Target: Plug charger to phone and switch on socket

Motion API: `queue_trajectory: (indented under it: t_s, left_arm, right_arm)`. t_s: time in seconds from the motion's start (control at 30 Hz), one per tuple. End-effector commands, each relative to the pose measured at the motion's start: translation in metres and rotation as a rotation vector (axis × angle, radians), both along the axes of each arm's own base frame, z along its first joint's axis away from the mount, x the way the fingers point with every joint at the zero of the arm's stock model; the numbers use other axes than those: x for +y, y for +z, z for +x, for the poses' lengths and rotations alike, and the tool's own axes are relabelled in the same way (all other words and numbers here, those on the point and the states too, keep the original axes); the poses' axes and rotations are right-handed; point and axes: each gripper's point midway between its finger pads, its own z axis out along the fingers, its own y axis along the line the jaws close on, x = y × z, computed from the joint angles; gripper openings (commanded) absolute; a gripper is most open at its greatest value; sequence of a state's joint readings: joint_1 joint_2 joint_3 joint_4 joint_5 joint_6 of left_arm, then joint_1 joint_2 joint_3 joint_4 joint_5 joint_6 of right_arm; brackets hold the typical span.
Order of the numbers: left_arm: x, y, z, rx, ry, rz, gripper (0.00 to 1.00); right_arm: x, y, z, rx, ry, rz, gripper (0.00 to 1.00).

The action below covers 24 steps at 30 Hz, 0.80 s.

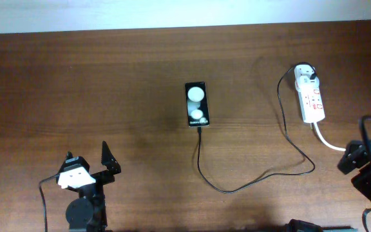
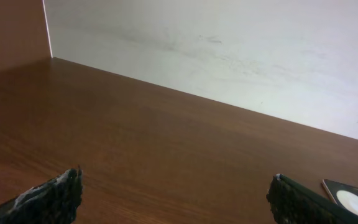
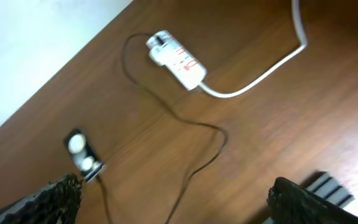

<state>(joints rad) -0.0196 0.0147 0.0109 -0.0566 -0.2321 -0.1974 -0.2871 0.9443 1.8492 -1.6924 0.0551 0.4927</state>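
Observation:
The black phone [image 1: 197, 104] lies flat at the table's middle, face up with two white round spots. The thin black charger cable [image 1: 237, 188] runs from the phone's near edge, loops right and climbs to the white adapter [image 1: 304, 72] on the far end of the white power strip [image 1: 312, 100]. The cable's tip sits at the phone's edge and looks joined to it. My left gripper [image 2: 178, 180] is open and empty at the front left, with the phone [image 2: 351, 198] at its right. My right gripper [image 3: 173, 186] is open and empty, above the cable [image 3: 197, 162], well away from the strip [image 3: 178, 59].
The strip's thick white cord [image 1: 327, 142] runs toward the right arm [image 1: 366, 169] at the table's right edge. A white wall borders the far side of the table [image 2: 166, 124]. A dark slotted object [image 3: 328, 186] lies near the right gripper's right finger.

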Motion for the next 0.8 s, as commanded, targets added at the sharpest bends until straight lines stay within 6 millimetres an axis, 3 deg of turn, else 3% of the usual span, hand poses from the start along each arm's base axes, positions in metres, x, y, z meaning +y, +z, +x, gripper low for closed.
queue_trajectory:
  t_s: [0.0,0.13,0.23,0.37,0.53,0.67,0.77]
  left_arm:
    - [-0.002,-0.002,0.0,0.009,-0.013,0.012,0.99]
    - [-0.002,-0.002,0.0,0.009,-0.013,0.012,0.99]
    - [-0.002,-0.002,0.0,0.009,-0.013,0.012,0.99]
    - [-0.002,-0.002,0.0,0.009,-0.013,0.012,0.99]
    - [-0.002,-0.002,0.0,0.009,-0.013,0.012,0.99]
    - [-0.002,-0.002,0.0,0.009,-0.013,0.012,0.99]
    - [-0.002,-0.002,0.0,0.009,-0.013,0.012,0.99]
  right_arm:
    - [-0.003,-0.006,-0.002,0.044,0.029,-0.05,0.99]
    - [0.0,-0.029,0.006,0.02,0.064,-0.05,0.99]
    - [0.016,-0.045,0.033,-0.196,0.233,-0.133,0.99]
    - [0.043,-0.088,0.065,-0.477,0.385,-0.167,0.99]
    - [0.06,-0.126,0.086,-0.766,0.463,-0.214,0.99]
    - [0.07,-0.164,0.099,-0.809,0.505,-0.207,0.99]
    - [0.066,-0.188,0.107,-0.784,0.485,-0.209,0.99]
